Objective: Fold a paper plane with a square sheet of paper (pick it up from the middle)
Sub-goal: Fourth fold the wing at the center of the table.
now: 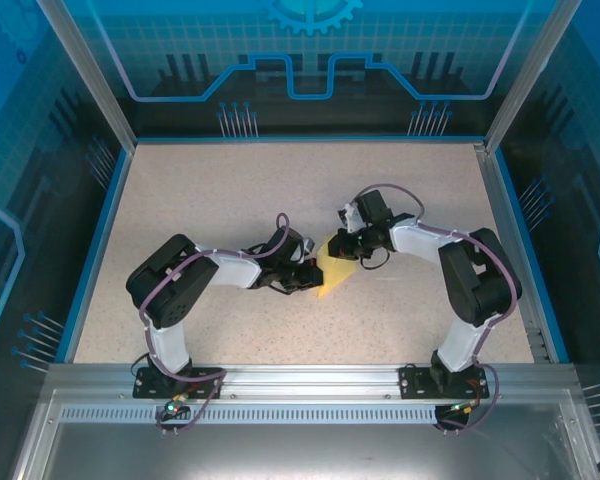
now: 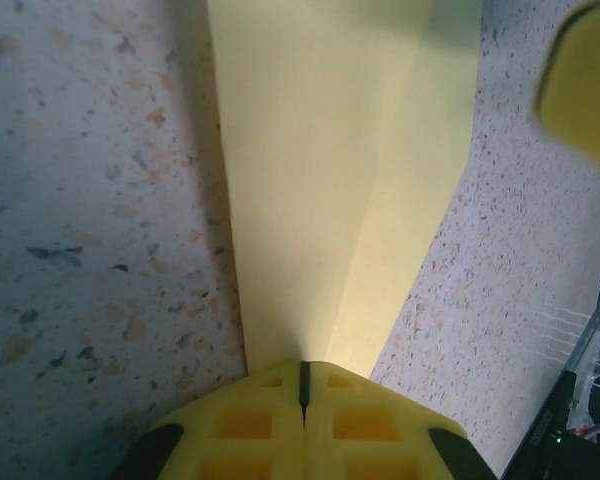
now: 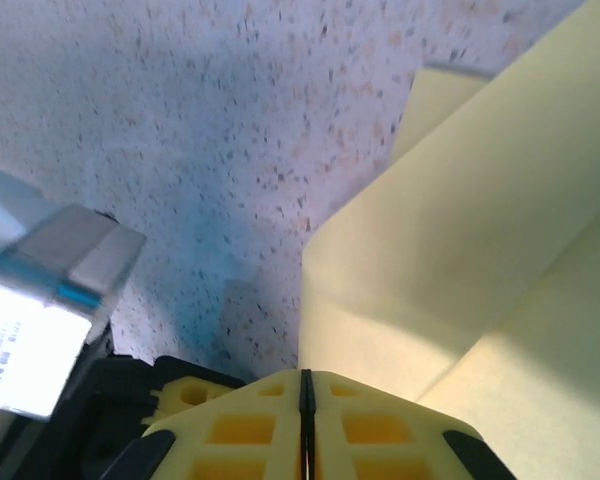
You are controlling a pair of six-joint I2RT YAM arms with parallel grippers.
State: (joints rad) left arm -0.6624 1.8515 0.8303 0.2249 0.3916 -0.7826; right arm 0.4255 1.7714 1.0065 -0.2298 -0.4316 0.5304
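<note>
Left gripper [image 2: 302,378] and right gripper [image 3: 305,385] each pinch the pale-yellow square paper sheet [image 1: 335,270] at the middle of the speckled desk [image 1: 230,200]; creases show, folding looks unfinished.

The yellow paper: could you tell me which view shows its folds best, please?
The left wrist view: the paper runs up the frame, its crease plain, pinched in the left gripper. The right wrist shows overlapping layers; the top view, a small distant patch.
</note>
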